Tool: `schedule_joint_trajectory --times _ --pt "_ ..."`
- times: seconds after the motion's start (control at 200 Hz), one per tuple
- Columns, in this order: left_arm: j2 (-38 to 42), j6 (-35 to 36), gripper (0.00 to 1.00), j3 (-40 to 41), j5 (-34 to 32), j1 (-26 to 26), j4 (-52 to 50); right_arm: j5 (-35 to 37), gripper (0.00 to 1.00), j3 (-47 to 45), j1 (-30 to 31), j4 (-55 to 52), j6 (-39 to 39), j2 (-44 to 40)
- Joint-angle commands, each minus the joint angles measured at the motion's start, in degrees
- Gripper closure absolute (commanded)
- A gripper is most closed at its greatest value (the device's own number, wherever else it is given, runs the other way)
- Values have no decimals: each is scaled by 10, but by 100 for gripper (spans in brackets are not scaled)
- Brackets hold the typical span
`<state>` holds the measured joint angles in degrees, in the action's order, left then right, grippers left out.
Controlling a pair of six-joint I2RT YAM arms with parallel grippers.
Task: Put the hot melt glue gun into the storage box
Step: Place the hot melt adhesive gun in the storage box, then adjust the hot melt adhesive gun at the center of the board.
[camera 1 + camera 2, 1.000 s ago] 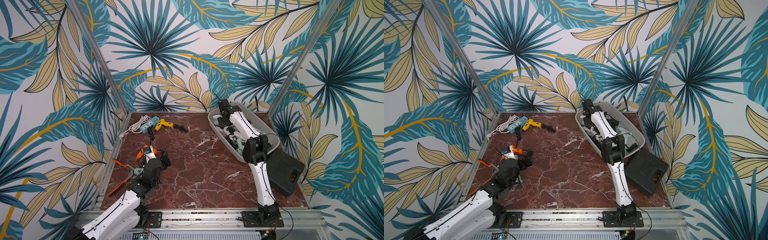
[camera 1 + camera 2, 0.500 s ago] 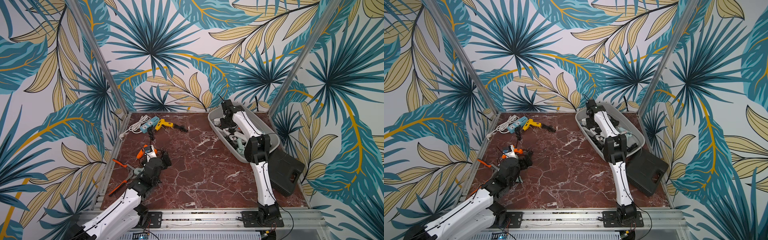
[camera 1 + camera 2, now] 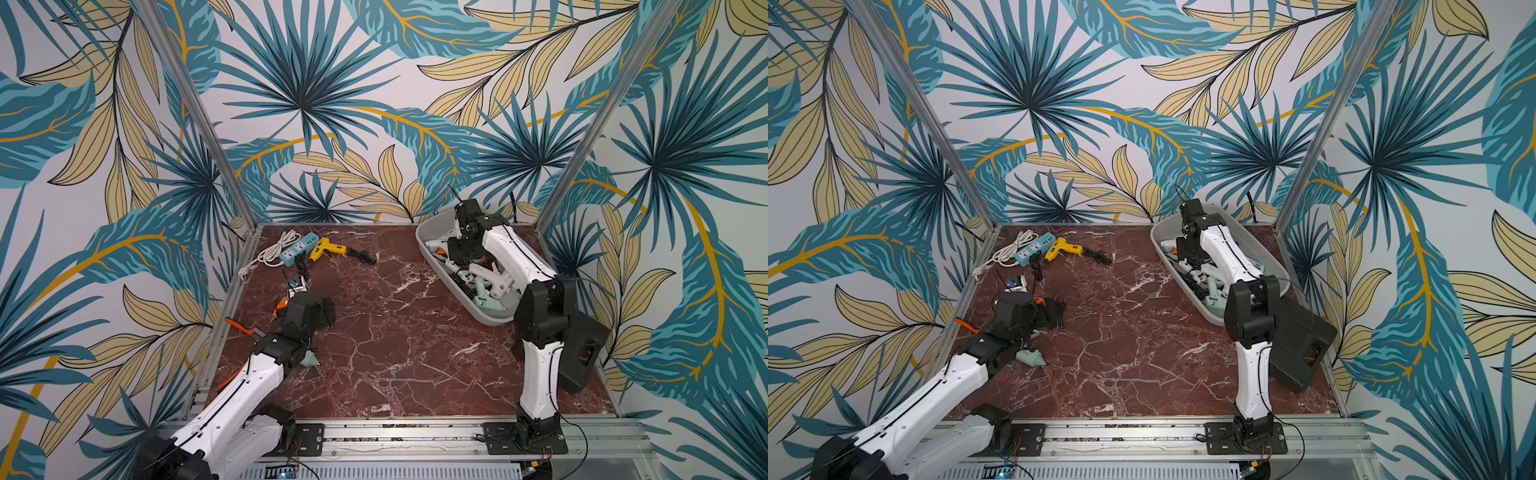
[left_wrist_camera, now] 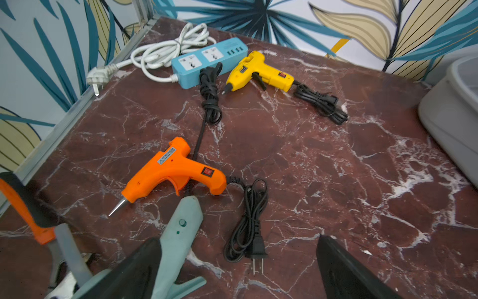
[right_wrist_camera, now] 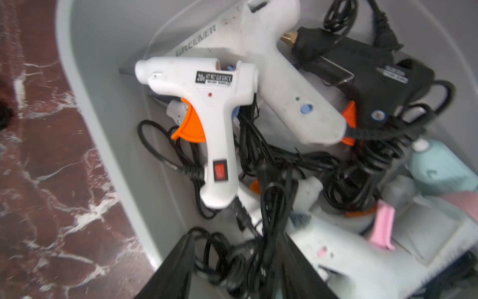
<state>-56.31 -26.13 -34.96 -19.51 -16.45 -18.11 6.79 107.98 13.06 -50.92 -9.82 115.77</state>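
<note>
Right gripper (image 3: 461, 251) hung in the far-right box (image 3: 492, 319); its jaws were about half open. White gun (image 5: 207, 103) lay loose inside, drop seemingly done. Your left gripper (image 4: 238, 239) gaped empty by the teal gun (image 4: 181, 233), near left: close on it next.

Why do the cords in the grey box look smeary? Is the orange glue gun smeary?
Right wrist view: probably motion blur; black cords and pink trigger smear, but the white glue gun has a readable label. Left wrist view: orange glue gun looks sharp.
</note>
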Motion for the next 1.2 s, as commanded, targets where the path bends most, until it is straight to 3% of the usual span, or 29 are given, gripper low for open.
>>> schedule_joint_trajectory --times 0.0,0.13,0.285,0.436,0.596,0.957,1.197 --pt "-28 25 3 -44 80 52 -88 -13 41 -116 2 81 -70 -88" --pt "-85 52 9 -88 142 115 -128 -25 35 -257 4 160 -131 -186" --pt "-153 90 11 -119 209 161 -153 -14 32 -353 10 194 -170 -258" --pt "-231 119 16 -165 203 167 -211 1 31 -405 12 203 -187 -309" --pt "-298 139 26 -189 186 168 -239 18 31 -424 13 204 -188 -346" --pt "-369 158 28 -200 176 175 -229 20 31 -418 13 204 -184 -355" --pt "-411 169 46 -222 195 176 -235 31 31 -414 15 194 -181 -355"
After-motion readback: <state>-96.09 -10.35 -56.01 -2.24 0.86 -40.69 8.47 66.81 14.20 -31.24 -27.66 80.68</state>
